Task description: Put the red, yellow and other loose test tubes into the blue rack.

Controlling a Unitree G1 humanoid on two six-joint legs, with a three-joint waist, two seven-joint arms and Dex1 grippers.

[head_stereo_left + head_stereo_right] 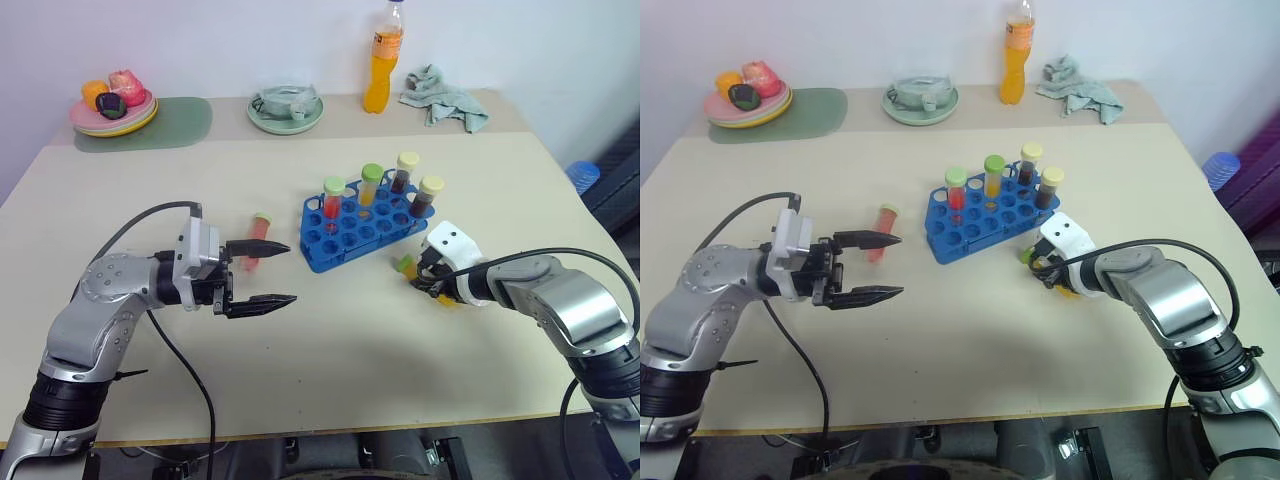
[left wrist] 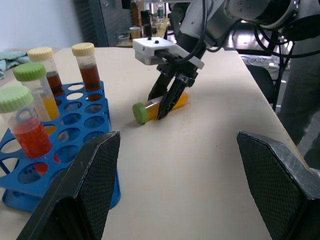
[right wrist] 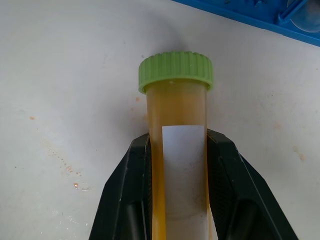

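Table (image 1: 400, 400), pale and wide, carries the blue rack (image 1: 345, 240) near its middle in the left eye view, with four capped tubes standing in its far holes. A red tube (image 1: 258, 238) lies flat just left of the rack. The left pincer (image 1: 268, 273) hangs above the table with its two black fingers spread apart, holding nothing, its upper finger crossing in front of the red tube. The right pincer (image 1: 428, 283) is down at the table right of the rack, at a yellow tube (image 1: 410, 268) with a green cap. Along the far edge stand an orange bottle (image 1: 382, 60), a rag (image 1: 442, 95), a green plate (image 1: 286, 108) and a plate of toy food (image 1: 114, 105).

Left wrist view: the right pincer (image 2: 167, 105) pinches the yellow tube (image 2: 160, 106), which lies on the table beside the rack (image 2: 75, 135).

Right wrist view: both black fingers (image 3: 130, 200) press the sides of the yellow tube (image 3: 180, 165), cap pointing toward the rack's edge (image 3: 250, 12).
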